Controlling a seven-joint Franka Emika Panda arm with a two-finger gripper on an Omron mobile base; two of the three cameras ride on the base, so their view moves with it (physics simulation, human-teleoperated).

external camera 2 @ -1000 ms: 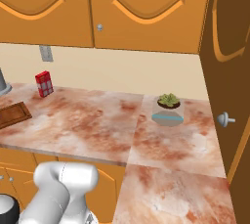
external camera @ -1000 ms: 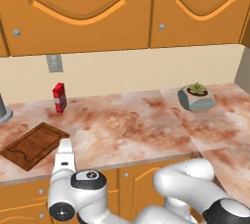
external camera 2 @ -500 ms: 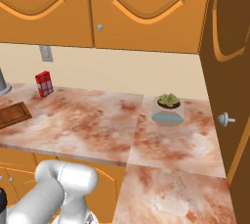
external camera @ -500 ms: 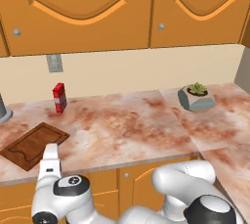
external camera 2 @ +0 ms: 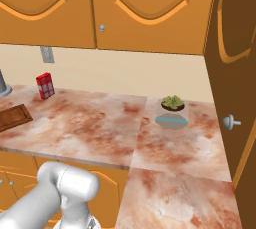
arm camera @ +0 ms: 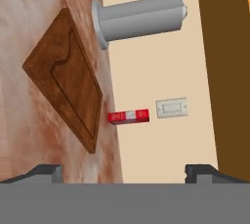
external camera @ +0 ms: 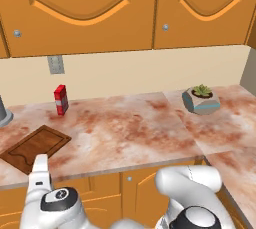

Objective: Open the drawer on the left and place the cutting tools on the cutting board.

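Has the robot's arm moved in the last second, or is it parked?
Yes. In the left base view the arm has slid left and lower along the counter's front edge, now below the cutting board.

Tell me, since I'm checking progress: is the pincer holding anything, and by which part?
Nothing is held. The pincer is open with nothing between its tips, looking toward the cutting board on the counter.

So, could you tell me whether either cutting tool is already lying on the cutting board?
No, the cutting board lies bare on the counter in the hand view, with no knife or peeler on it.
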